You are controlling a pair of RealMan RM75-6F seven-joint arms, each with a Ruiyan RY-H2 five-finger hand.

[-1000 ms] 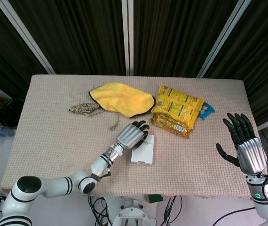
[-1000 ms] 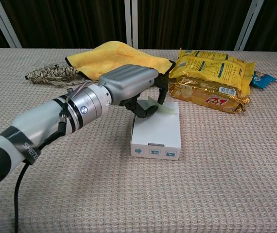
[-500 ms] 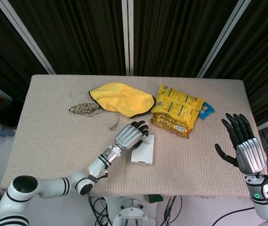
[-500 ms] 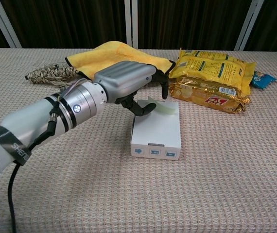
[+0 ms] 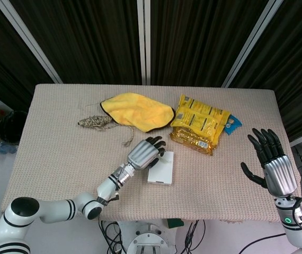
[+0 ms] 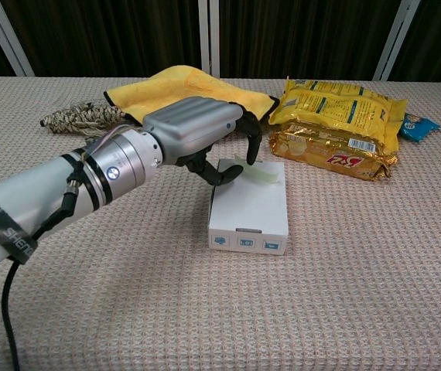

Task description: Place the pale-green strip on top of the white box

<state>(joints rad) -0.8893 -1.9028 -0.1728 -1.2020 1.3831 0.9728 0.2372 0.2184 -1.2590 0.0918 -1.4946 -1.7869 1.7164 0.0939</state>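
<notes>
Though the left hand hangs low over the far end of the flat white cardboard box, the thin pale-green strip already lies on the box's top face, at its far edge. From the chest view the strip looks curled, its end near the fingers raised off the lid. Fingers of that hand are curled downward above it; whether a fingertip or the thumb touches the strip cannot be told from either view. No clear pinch is visible.

Judgement: placement is essentially done. What remains is a clean release, if any contact is left, and lifting the hand clear without dragging the strip off the box edge.

Right hand is raised at the right side, well apart from the work, fingers spread, holding nothing.

Elsewhere on the woven beige tabletop: a crumpled yellow cloth, a bundle of frayed tan rope, yellow foil snack packets, and a small blue wrapper just beside them.
</notes>
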